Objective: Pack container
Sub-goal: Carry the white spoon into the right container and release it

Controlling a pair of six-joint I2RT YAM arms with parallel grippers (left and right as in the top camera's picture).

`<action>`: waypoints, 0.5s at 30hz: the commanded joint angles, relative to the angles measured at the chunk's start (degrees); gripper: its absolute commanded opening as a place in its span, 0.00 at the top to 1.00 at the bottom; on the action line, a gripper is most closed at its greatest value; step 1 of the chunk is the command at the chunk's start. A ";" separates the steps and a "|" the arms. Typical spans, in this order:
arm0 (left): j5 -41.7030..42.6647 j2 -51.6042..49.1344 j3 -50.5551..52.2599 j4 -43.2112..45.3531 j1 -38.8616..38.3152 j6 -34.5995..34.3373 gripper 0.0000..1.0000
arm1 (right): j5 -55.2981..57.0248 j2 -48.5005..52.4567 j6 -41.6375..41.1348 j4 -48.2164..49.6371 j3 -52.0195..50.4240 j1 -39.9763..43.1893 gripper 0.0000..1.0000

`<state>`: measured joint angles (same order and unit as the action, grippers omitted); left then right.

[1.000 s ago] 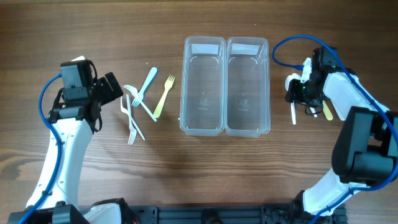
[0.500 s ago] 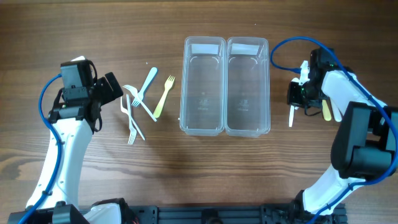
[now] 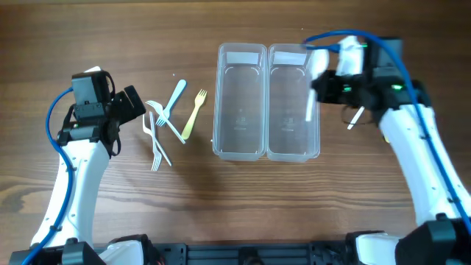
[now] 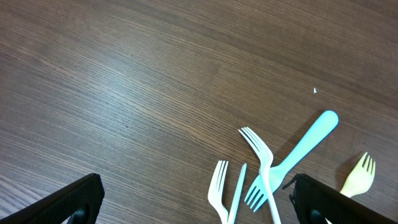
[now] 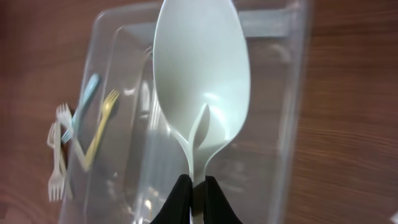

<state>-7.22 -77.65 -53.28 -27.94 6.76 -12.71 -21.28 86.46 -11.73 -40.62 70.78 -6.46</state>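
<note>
Two clear empty containers stand side by side, the left one (image 3: pixel 240 99) and the right one (image 3: pixel 293 99). My right gripper (image 3: pixel 329 87) is shut on a white spoon (image 3: pixel 310 103) and holds it above the right container's right edge. In the right wrist view the spoon (image 5: pixel 202 68) points away from the fingers (image 5: pixel 198 186), over the container (image 5: pixel 124 124). My left gripper (image 3: pixel 129 103) is open and empty, above the table left of the forks; its fingers frame them in the left wrist view (image 4: pixel 199 208).
Left of the containers lie white forks (image 3: pixel 156 136) (image 4: pixel 261 155), a blue fork (image 3: pixel 173 99) (image 4: pixel 298 152) and a yellow fork (image 3: pixel 193 114) (image 4: pixel 357 177). A white utensil (image 3: pixel 355 118) lies on the table right of the containers, under my right arm.
My right gripper has moved left from the table's right side, carrying the white spoon over the right container. The left arm has not moved.
</note>
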 commanded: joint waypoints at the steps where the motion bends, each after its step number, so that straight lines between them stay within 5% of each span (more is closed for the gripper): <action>1: -0.33 -0.15 -1.16 0.02 0.26 0.33 0.00 | 7.93 6.38 -5.07 2.03 0.83 -5.11 0.96; 3: -0.31 -0.15 -1.16 0.02 0.26 0.33 0.00 | 7.96 9.86 -4.98 2.91 0.83 -5.55 0.95; 6: -0.31 -0.15 -1.16 0.02 0.26 0.33 0.00 | 5.14 13.11 -4.74 2.97 0.83 -5.60 0.78; 8: -0.31 -0.15 -1.16 0.02 0.26 0.33 0.00 | 3.26 10.64 -2.71 3.23 2.25 -5.60 0.42; 9: -0.31 -0.15 -1.16 0.02 0.26 0.33 0.00 | 3.85 8.59 -0.76 2.73 3.65 -5.57 0.35; 15: -0.33 -0.15 -1.18 0.02 0.26 0.33 0.00 | 28.85 2.25 -4.17 -4.15 5.07 1.22 0.43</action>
<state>-7.22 -77.69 -53.28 -27.99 6.76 -12.71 -6.66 90.24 -12.38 -42.19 75.00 -10.09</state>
